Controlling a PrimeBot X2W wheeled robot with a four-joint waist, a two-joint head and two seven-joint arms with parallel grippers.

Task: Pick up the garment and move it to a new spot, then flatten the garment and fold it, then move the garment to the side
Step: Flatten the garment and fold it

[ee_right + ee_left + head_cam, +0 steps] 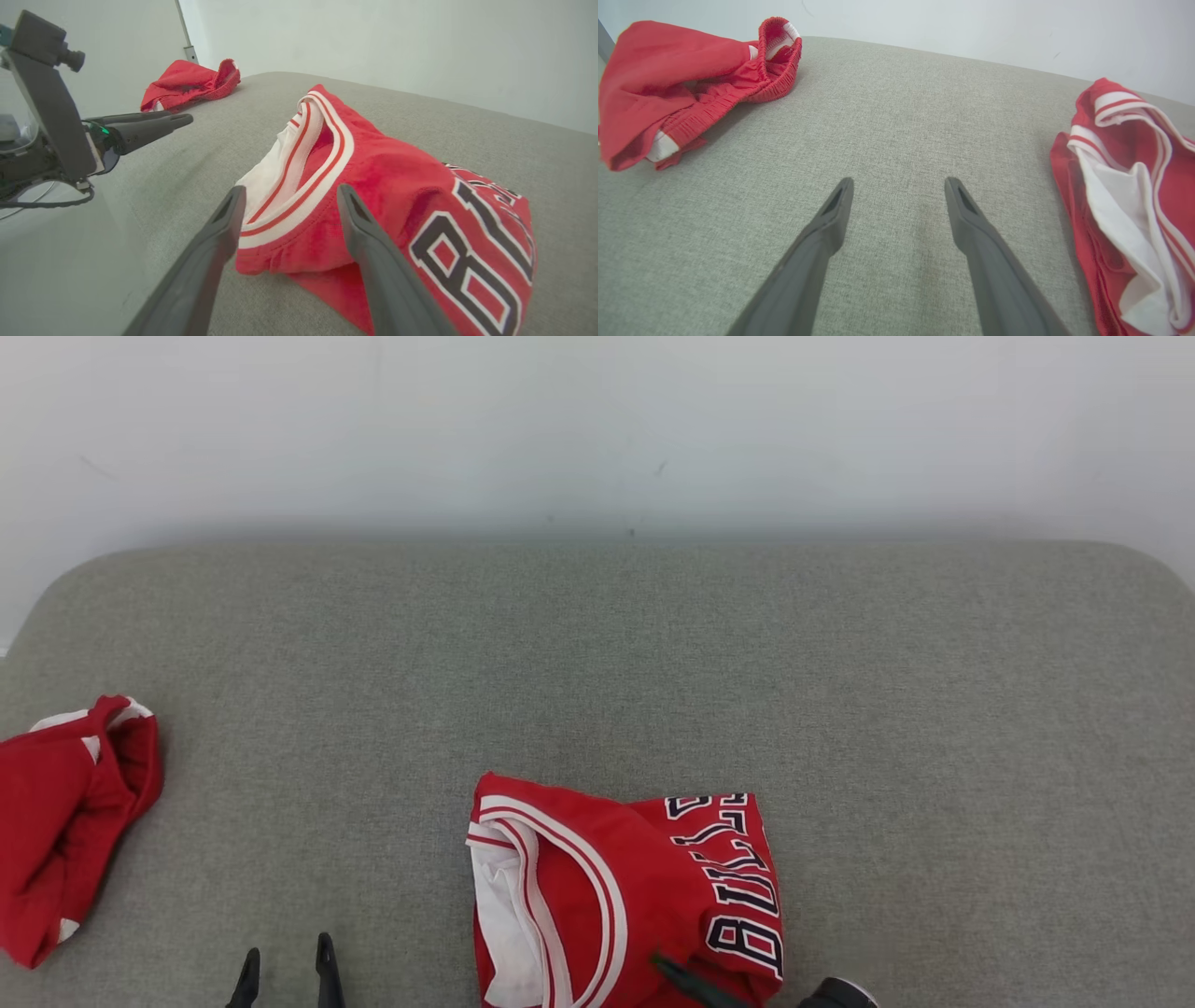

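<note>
Fabric of a grey weave covered the wide cushion [597,653] that took up most of what we saw, its far corners rounded and a pale wall [597,420] rising behind it.

Next in size was the red jersey [644,887], the garment we had to handle. It lay in a loose bundle at the near edge of the cushion, a little right of the middle. A white-trimmed opening with white lining faced the left side. Dark letters edged in white ran along its right side.

Well apart from it, at the far left of the cushion, sat the red shorts [65,821], crumpled, with the gathered waistband turned up.

Smallest were the two claws. Our right gripper [289,196] hung over the near right part of the jersey with its fingers spread wide and nothing pinched between them. We could not tell whether a finger touched the cloth. Our left gripper [899,186] was low over bare cushion between the jersey and the shorts, its fingers likewise spread and holding nothing.
</note>
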